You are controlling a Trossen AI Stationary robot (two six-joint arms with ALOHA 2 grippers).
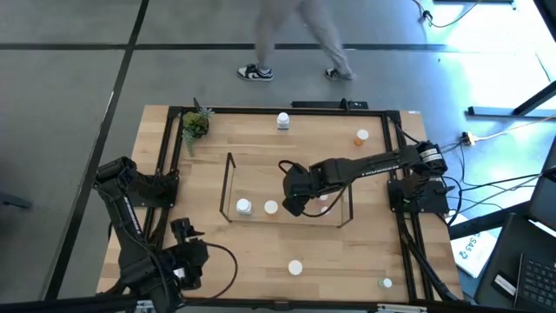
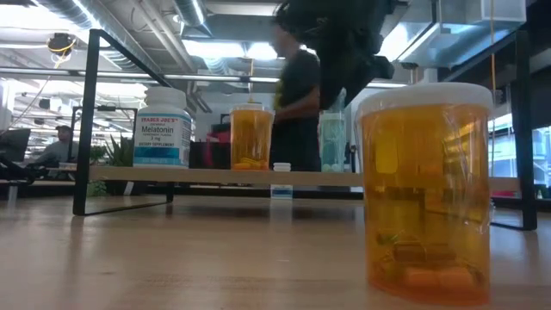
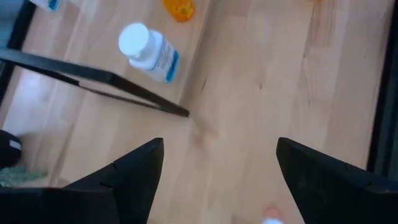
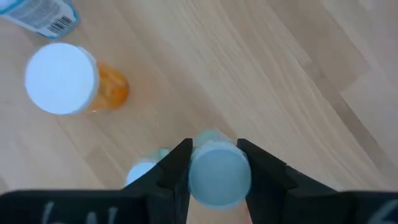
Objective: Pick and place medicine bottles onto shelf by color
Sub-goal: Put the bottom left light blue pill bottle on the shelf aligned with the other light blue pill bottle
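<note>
I have the right gripper (image 4: 213, 163) clamped on a teal bottle (image 4: 219, 175) by its white cap, over the shelf (image 1: 231, 187) and beside the orange bottle (image 4: 74, 82) standing there. It looks light, rigid and smooth plastic; gripping at the cap seems safest. My left gripper (image 3: 217, 162) waits wide open, well off the shelf.

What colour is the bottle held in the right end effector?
Pale teal, with a whitish cap; the right wrist view shows it best.

right gripper (image 4: 213, 163) reaches mid-table with fingers clamped, while left gripper (image 3: 217, 168) waits near the table's front-left corner, fingers spread.
</note>
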